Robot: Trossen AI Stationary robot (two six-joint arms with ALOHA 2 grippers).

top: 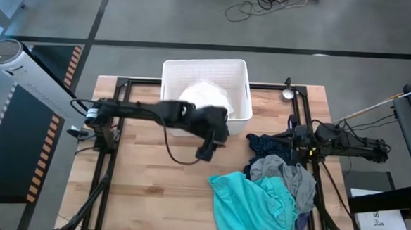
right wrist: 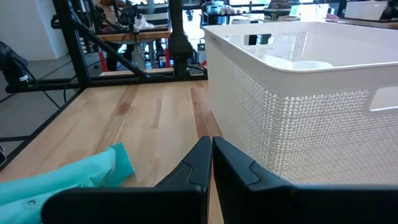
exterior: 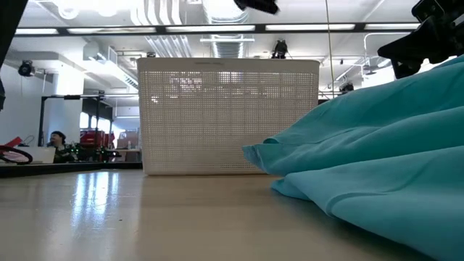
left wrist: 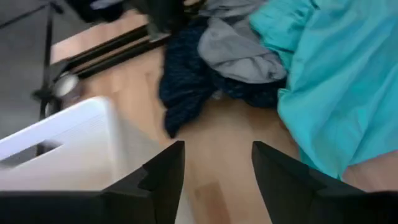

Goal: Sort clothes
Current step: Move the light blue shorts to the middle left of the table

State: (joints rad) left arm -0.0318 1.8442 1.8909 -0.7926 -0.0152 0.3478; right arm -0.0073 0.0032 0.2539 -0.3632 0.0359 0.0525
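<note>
The clothes lie in a pile at the table's right near part: a large teal one (top: pixel 253 205), a grey one (top: pixel 287 177) beside it, and a navy one (top: pixel 267 143) behind. A white one (top: pixel 206 95) lies inside the white bin (top: pixel 244 75). My left gripper (top: pixel 205 154) hangs open over bare wood just in front of the bin's near wall, left of the pile, nothing between its fingers (left wrist: pixel 168 171). It looks toward the navy (left wrist: pixel 186 87), grey (left wrist: pixel 239 46) and teal (left wrist: pixel 336 81) garments. My right gripper (right wrist: pixel 211 155) is shut at the right edge.
The bin (exterior: pixel 228 116) stands at the far middle of the table. Black frame rails (top: pixel 111 166) run along both sides. A small silver round object (top: pixel 288 92) sits at the far right. Bare wood (top: pixel 152 190) lies at the near left.
</note>
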